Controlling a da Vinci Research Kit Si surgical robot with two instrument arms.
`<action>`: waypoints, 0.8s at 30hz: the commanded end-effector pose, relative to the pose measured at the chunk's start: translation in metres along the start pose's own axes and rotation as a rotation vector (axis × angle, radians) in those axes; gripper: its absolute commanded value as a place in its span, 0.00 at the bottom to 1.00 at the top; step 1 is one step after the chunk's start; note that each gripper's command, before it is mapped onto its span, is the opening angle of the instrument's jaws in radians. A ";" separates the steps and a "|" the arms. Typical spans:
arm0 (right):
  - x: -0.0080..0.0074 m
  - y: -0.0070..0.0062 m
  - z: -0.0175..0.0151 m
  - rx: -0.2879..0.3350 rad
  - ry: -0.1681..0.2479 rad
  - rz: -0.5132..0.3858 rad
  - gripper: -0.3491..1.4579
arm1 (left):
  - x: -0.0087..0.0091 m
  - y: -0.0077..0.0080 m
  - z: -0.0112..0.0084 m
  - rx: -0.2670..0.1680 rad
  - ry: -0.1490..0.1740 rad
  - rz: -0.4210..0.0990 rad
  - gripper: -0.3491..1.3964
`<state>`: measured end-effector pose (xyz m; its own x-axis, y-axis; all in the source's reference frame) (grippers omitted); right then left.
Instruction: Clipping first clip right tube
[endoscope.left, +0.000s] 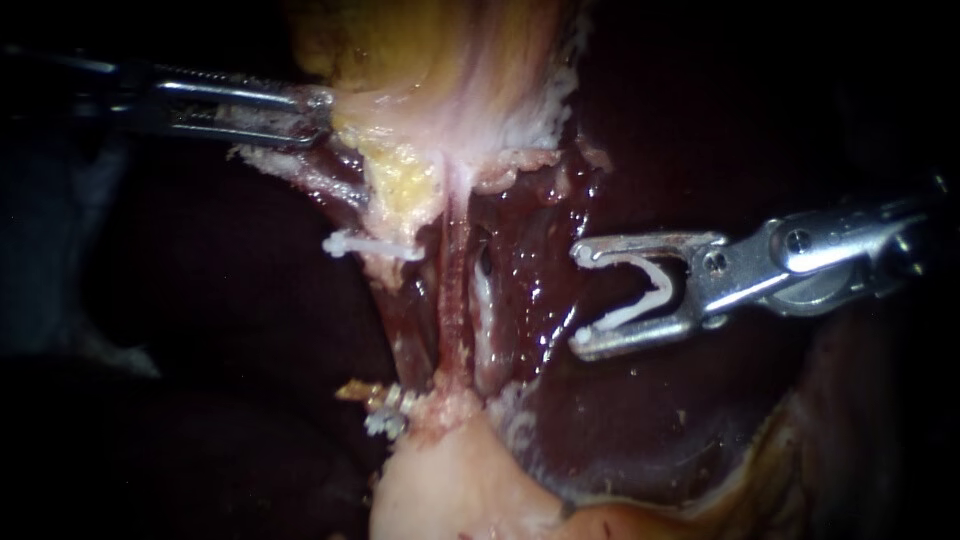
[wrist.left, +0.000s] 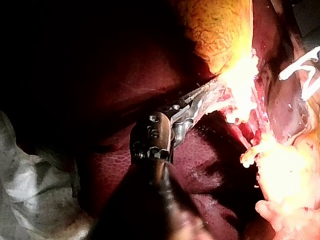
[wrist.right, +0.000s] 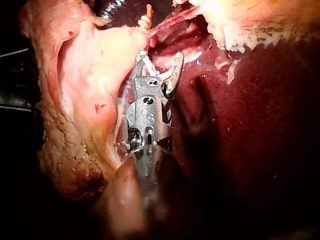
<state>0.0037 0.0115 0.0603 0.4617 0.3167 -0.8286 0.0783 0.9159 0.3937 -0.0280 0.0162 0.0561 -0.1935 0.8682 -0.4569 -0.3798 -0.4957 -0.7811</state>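
The pale yellow-pink gallbladder (endoscope.left: 460, 70) hangs from above, and my left instrument (endoscope.left: 320, 115) is shut on its edge. Below it a reddish tube (endoscope.left: 455, 300) runs straight down, with a thinner pale strand (endoscope.left: 483, 305) just to its right. My right instrument (endoscope.left: 580, 298) stands to the right of these, apart from them. Its jaws are spread wide and hold an open white clip (endoscope.left: 645, 295). The right wrist view shows the same jaws (wrist.right: 159, 56) with the tissue just ahead. In the left wrist view, my left instrument (wrist.left: 212, 87) bites the bright fatty edge.
A white clip (endoscope.left: 365, 245) lies across tissue left of the reddish tube. A second, gold-and-white clip (endoscope.left: 385, 408) sits lower down. Dark red liver (endoscope.left: 650, 430) fills the right and lower field. Pale tissue (endoscope.left: 450, 495) bulges at the bottom.
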 end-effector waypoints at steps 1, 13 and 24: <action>0.0000 0.0000 0.0000 0.000 0.000 0.000 0.47 | 0.0002 0.0000 -0.0003 -0.003 -0.002 -0.001 0.00; 0.0000 -0.0001 0.0000 0.000 0.000 0.000 0.47 | 0.0038 0.0012 -0.0068 0.021 0.021 -0.016 0.00; -0.0002 -0.0011 0.0033 -0.008 -0.002 0.025 0.47 | 0.0037 0.0013 -0.0067 0.023 0.022 -0.016 0.00</action>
<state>0.0069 0.0092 0.0617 0.4663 0.3493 -0.8128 0.0566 0.9051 0.4215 -0.0232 0.0186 0.0506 -0.1680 0.8752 -0.4537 -0.4034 -0.4810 -0.7784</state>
